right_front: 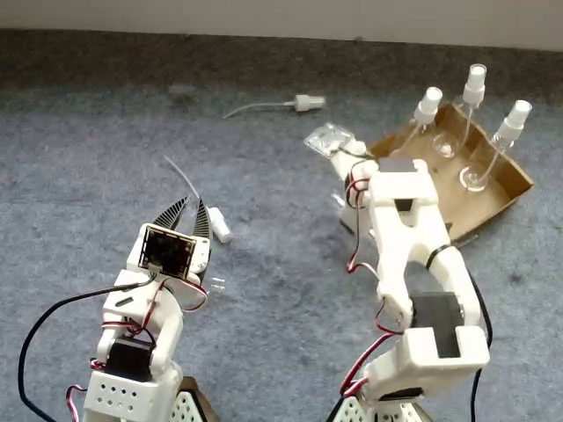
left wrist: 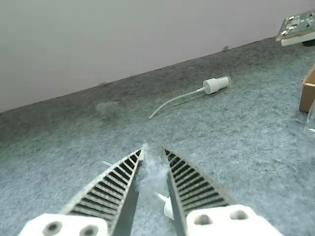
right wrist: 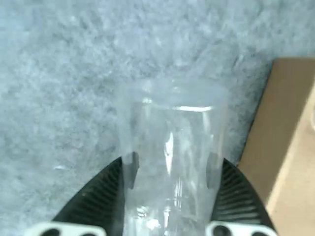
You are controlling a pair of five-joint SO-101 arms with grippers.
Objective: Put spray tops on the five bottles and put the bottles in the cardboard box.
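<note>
**Capping step, high view.** The right claw (right wrist: 172, 164) is clamping a clear, uncapped bottle (right wrist: 172, 123) across its body, with both jaws pressing against the clear wall. It is holding the bottle just beside the box (right_front: 510, 180), at that box's 9 o'clock edge. The box is lying at 2 o'clock on the counter (right_front: 88, 149) and is carrying three capped bottles (right_front: 475, 88), all standing upright.

The left claw (right_front: 186, 214) is hanging at 7 o'clock, jaws parted narrowly and gripping nothing. A spray top (right_front: 219, 229) is lying beneath it. In the left wrist view its head is showing in the gap between the jaws, and its tube (right_front: 180, 174) is running out toward 11 o'clock. A second top (right_front: 308, 103) is lying loose at 12 o'clock, well apart from both arms.

**Judged step:** picking up the near top for the held bottle. To do this well, the left claw should be closing on the rigid head and not on the thin tube, which is likely to bend or slip. The tube should be left hanging free so that it can enter the neck first. The right claw should be holding the bottle steady, neck clear of the box wall. Whether a fifth bottle is lying under the left arm cannot be told
</note>
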